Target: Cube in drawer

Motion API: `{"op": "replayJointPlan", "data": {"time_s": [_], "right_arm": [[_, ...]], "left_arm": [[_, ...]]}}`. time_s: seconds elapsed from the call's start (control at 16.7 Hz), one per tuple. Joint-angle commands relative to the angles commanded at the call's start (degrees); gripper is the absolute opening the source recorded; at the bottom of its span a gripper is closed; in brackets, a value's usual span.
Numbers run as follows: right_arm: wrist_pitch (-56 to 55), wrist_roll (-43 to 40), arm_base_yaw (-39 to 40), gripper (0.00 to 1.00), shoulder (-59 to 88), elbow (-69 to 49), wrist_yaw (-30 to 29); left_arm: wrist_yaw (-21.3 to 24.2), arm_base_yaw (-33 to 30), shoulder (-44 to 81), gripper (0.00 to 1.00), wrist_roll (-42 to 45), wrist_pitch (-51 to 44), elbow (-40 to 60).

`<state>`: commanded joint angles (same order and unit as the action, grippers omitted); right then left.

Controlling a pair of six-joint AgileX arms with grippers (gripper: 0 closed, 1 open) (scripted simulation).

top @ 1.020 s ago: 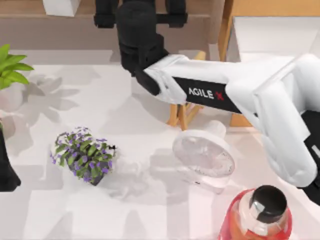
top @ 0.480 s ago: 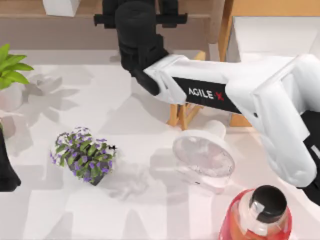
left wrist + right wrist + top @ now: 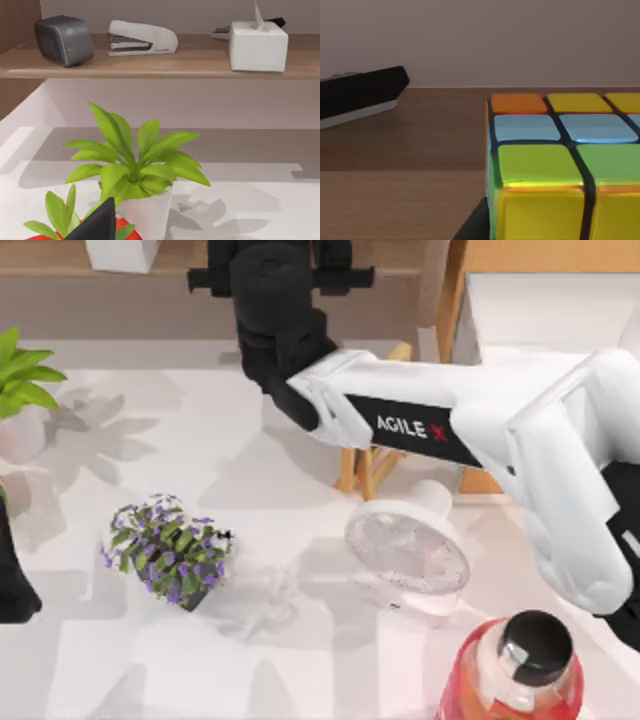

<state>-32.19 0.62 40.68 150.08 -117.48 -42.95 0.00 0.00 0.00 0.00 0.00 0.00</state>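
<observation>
The right gripper (image 3: pixel 272 265) reaches over the matte brown wooden shelf (image 3: pixel 60 255) at the upper middle of the top view; whether its fingers are apart or clamped, I cannot tell. The cube (image 3: pixel 560 165) sits on that shelf, close in the right wrist view: glossy orange, yellow, pale-blue and green squares in a black grid. The left arm (image 3: pixel 12 570) stays parked at the left edge
</observation>
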Motion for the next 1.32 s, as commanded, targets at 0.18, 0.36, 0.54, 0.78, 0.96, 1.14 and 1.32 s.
{"op": "replayJointPlan", "data": {"time_s": [0.18,0.36,0.54,0.78,0.96,1.14,1.32], "right_arm": [[0.0,0.0,0.0,0.00,0.0,0.0,0.0],[0.0,0.0,0.0,0.00,0.0,0.0,0.0],[0.0,0.1,-0.1,0.00,-0.3,0.1,0.0],[-0.3,0.1,0.7,0.00,-3.8,3.6,-0.6],[-0.3,0.2,1.3,0.00,-5.7,5.9,-1.3],[-0.3,0.2,1.3,0.00,-5.8,6.1,-1.4],[0.2,0.3,1.0,0.00,-5.8,5.8,-1.0]], "left_arm": [[0.0,0.0,0.0,1.00,0.0,0.0,0.0],[0.0,0.0,0.0,1.00,0.0,0.0,0.0],[0.0,0.0,0.0,1.00,0.0,0.0,0.0],[0.0,0.0,0.0,1.00,0.0,0.0,0.0],[0.0,0.0,0.0,1.00,0.0,0.0,0.0],[0.0,0.0,0.0,1.00,0.0,0.0,0.0],[0.0,0.0,0.0,1.00,0.0,0.0,0.0]]}}
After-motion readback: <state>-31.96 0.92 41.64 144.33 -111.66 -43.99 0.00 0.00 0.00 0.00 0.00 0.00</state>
